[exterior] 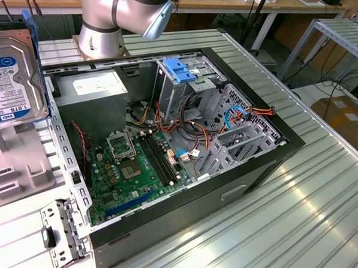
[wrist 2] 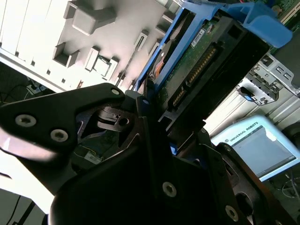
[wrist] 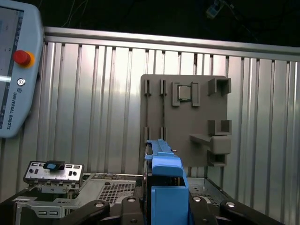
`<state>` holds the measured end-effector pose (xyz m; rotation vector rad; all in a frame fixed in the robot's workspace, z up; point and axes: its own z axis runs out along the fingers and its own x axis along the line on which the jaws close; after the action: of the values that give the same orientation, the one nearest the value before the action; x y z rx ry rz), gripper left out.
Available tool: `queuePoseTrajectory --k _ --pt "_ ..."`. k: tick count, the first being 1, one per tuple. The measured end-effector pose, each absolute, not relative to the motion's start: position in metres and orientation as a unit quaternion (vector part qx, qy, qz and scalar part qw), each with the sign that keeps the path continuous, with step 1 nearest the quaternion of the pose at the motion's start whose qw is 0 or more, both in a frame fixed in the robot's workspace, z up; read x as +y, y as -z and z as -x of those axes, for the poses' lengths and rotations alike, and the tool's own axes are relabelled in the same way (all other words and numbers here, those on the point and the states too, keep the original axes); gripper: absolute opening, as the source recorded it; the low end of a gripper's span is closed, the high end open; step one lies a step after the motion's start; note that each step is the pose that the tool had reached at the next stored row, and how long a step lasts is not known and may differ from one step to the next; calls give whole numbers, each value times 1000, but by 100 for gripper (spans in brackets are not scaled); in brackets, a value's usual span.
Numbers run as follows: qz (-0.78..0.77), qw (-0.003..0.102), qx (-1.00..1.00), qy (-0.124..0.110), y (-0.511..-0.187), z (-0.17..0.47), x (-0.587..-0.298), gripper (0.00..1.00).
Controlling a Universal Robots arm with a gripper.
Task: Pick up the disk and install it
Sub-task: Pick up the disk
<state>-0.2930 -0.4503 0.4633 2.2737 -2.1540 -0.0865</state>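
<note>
At the exterior view's left, beside the open computer case (exterior: 236, 191) and near the grey fixture plate (exterior: 15, 167), the disk (exterior: 7, 80) is held clear of every surface. It is well apart from the drive cage (exterior: 190, 92) with its pale-blue clip (exterior: 177, 69). It is clamped between the black fingers (wrist 2: 70, 122) of the gripper (wrist: 164, 211), which are closed on one end of it. Most of its length, with the blue tab (wrist 2: 255, 23), is left standing out unsupported.

Several risks can be judged from this. Because the grip is taken at one end only, the disk could be levered askew, or slipped in the fingers, if a blue rail were knocked against the case rim or the cage wall. The loose orange and black cables (exterior: 198, 120) beside the cage could be snagged or pinched. A tilted entry would probably be jammed, since the rails have to be lined up closely with the cage.

The arm (exterior: 122, 11) is seen rising from its base behind the case. The wrist is turned so that the disk is carried roughly upright, with its labelled face toward the exterior camera and its connector edge shown in the second wrist view.
</note>
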Motion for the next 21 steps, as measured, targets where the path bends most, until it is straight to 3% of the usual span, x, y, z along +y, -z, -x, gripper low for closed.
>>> queuePoseTrajectory --k 21 --pt "-726 4 -687 28 -463 256 -452 37"
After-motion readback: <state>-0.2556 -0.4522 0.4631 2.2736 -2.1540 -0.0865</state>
